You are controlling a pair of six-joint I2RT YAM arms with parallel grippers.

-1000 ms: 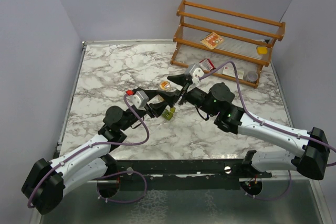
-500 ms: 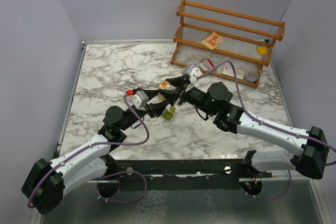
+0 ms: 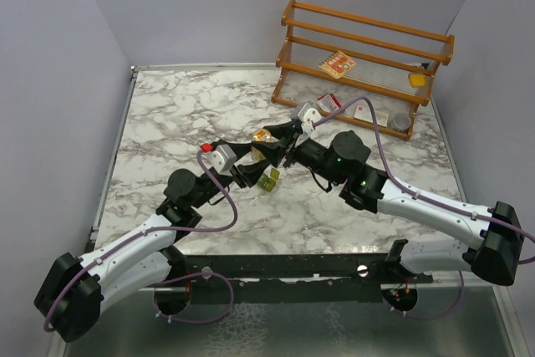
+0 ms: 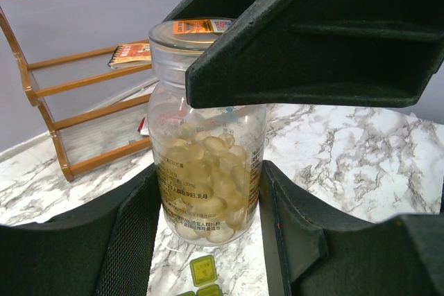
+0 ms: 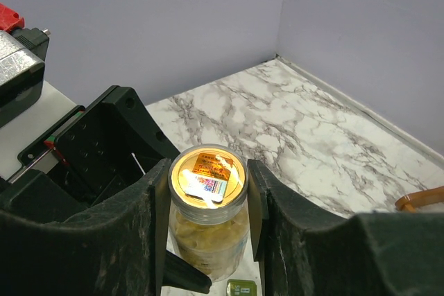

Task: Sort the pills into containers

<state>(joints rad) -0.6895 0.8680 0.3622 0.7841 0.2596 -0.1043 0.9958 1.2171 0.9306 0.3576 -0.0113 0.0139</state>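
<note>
We judge the clear bottle [image 4: 207, 119] of pills [image 4: 208, 178] light, stiff and slippery (smooth walls), so the left hand [image 4: 210, 195] clamps its body while the right hand [image 5: 208, 171] presses both sides of the lid [image 5: 208, 179].

A: How's the light?
B: Bright and even, from above. Shadows on the marble table [image 3: 184, 106] are faint and soft.
A: Any glare?
B: A white hotspot on the lid [image 5: 207, 178] of the clear bottle [image 5: 208, 237].
</note>
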